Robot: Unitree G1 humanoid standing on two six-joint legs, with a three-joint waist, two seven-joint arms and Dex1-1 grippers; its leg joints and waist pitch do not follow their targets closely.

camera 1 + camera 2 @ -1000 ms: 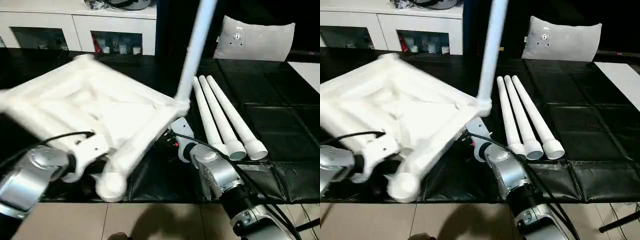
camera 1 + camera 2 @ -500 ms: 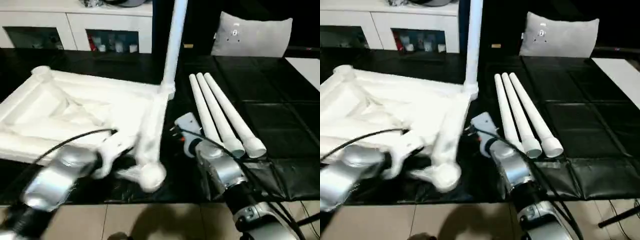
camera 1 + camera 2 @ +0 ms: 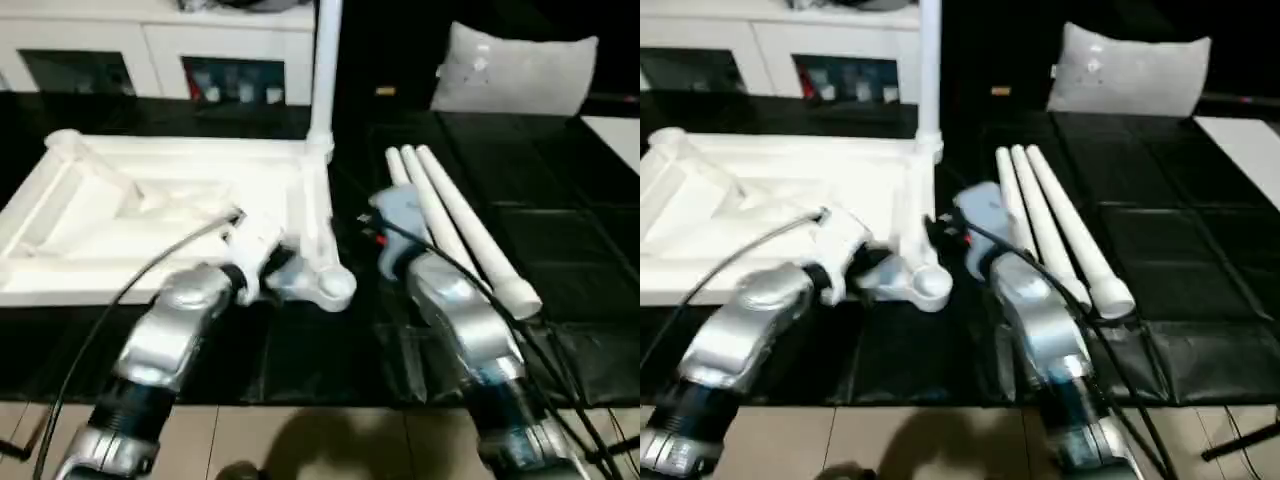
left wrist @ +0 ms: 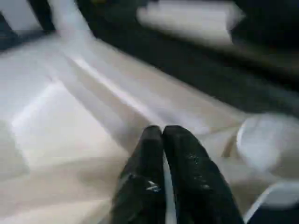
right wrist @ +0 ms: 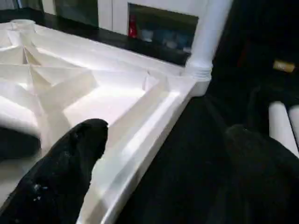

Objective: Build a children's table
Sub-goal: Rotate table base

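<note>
The left gripper (image 4: 162, 140) is moving with its two black fingers pressed together, nothing visibly between them, at the near rim of the children's table top (image 3: 120, 215). In the head views its tips are a dark blur to the right of the white wrist housing, so contact with the rim is likely but cannot be confirmed. The right gripper (image 5: 163, 158) stands with its fingers spread wide and empty, one finger (image 5: 70, 154) over the tabletop's right-hand edge, the other over the black work table (image 3: 560, 240); from the head camera its fingers are hidden behind its own grey wrist.

The top lies upside down and flat on the black cover, ribbed underside up, its left side cut off by the frame edge. One leg (image 3: 324, 60) stands upright in the far right corner socket, its upper end cut off. Three loose legs (image 3: 450, 220) lie side by side just right of the right arm, their near ends partly covered by the forearm. Three corner sockets can be counted: the far left one (image 3: 62, 140), the one holding the leg, and the near right one (image 3: 335, 288), empty and open upward beside the left gripper. A white cabinet (image 3: 150, 40) and a grey cushion (image 3: 515, 70) sit beyond.
</note>
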